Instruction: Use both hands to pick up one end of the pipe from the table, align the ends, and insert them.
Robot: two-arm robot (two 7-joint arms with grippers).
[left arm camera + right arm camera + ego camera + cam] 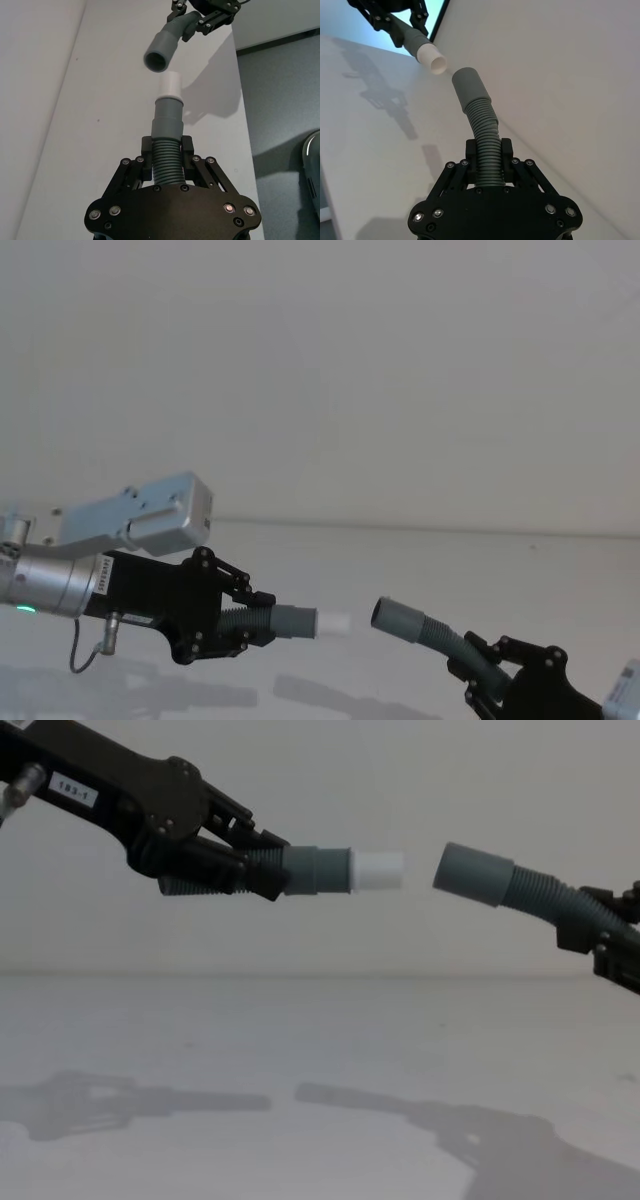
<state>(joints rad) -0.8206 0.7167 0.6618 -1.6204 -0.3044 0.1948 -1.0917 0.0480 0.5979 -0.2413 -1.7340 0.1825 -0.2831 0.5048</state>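
Left gripper [262, 868] clamped the white-tipped hose [320, 870], right gripper [592, 932] the other hose [540, 892]; left wrist view looked into its open cuff [159, 54].

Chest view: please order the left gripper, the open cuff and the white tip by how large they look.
Largest: left gripper, shut on the pipe.
Next: open cuff.
Smallest: white tip, clearly narrower than the cuff.

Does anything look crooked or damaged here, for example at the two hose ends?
Nothing is damaged. The hose piece in the right gripper curves, so its open cuff is tilted against the level white tip carried by the left gripper. A gap separates them.
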